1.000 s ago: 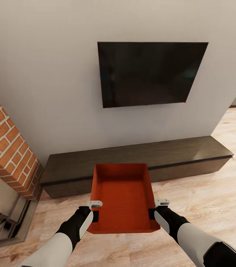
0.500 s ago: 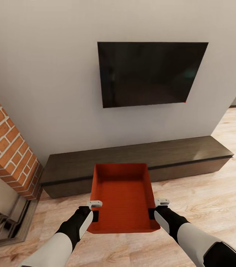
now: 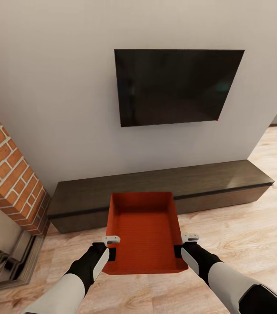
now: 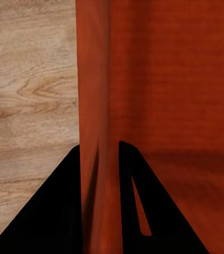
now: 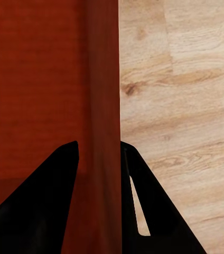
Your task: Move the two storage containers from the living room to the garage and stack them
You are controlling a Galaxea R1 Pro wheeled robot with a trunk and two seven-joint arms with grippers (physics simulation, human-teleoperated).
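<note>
While each gripper, left [image 3: 111,254] and right [image 3: 178,251], pinches a side wall, the red-orange rectangular plastic bin [image 3: 142,231] hangs before the long dark wood cabinet [image 3: 156,189]; the garage trip and stacking remain.

One red bin [image 3: 143,231], two grippers [image 3: 111,253] [image 3: 180,250], one TV [image 3: 177,86], one dark cabinet [image 3: 156,192], one brick column [image 3: 12,179].

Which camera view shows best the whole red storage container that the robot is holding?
The head view: the whole storage container shows there, open top up, held above the wood floor between the left gripper and the right gripper. Each wrist view gives only a close piece of one side wall, clamped between that gripper's fingers.
</note>
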